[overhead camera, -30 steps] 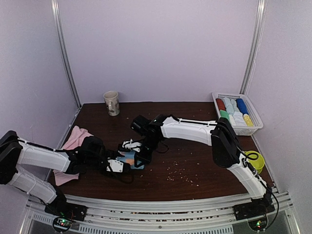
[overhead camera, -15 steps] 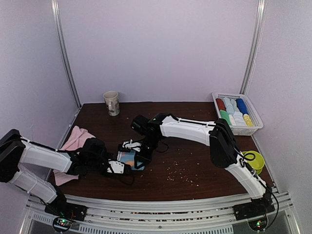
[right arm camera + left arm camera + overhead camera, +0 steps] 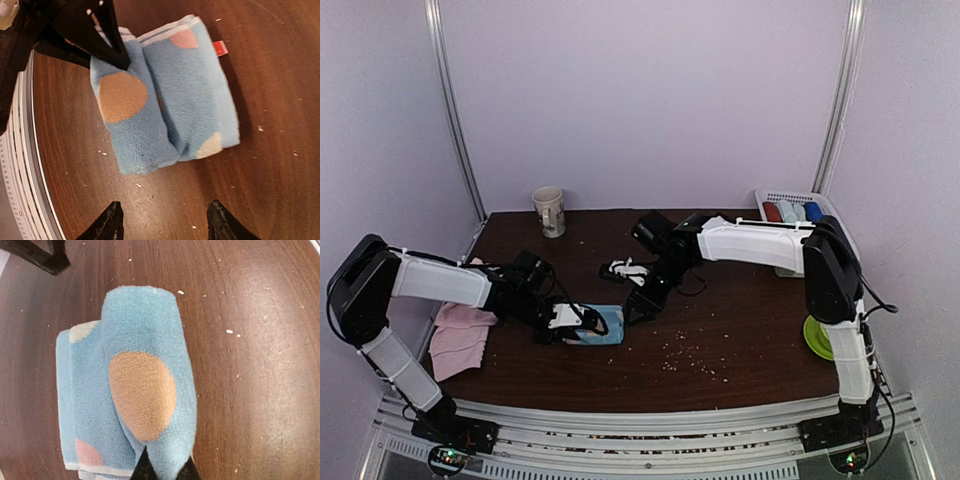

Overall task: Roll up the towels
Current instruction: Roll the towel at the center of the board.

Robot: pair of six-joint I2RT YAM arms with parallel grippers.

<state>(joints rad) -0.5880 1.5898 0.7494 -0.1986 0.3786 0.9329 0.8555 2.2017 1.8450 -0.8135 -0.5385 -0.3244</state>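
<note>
A light blue towel (image 3: 145,375) with orange and white dots lies partly rolled on the dark table, left of centre (image 3: 606,329). My left gripper (image 3: 166,471) is shut on the near end of the roll, which bulges between its two black tips. In the top view the left gripper (image 3: 580,322) comes at the towel from the left. My right gripper (image 3: 166,225) is open with only bare table between its fingers, a short way back from the towel's (image 3: 160,100) other end. It hangs just right of the towel (image 3: 638,304). A pale pink towel lies crumpled at the table's left edge.
A white slatted basket (image 3: 772,199) with rolled cloths sits at the back right, partly behind my right arm. A mug (image 3: 549,211) stands at the back left. A green round object (image 3: 817,336) lies at the right edge. Pale crumbs dot the table's front middle (image 3: 685,355).
My left gripper has shut on the blue towel's roll. My right gripper has opened, let go of the towel and drawn back to the right.
</note>
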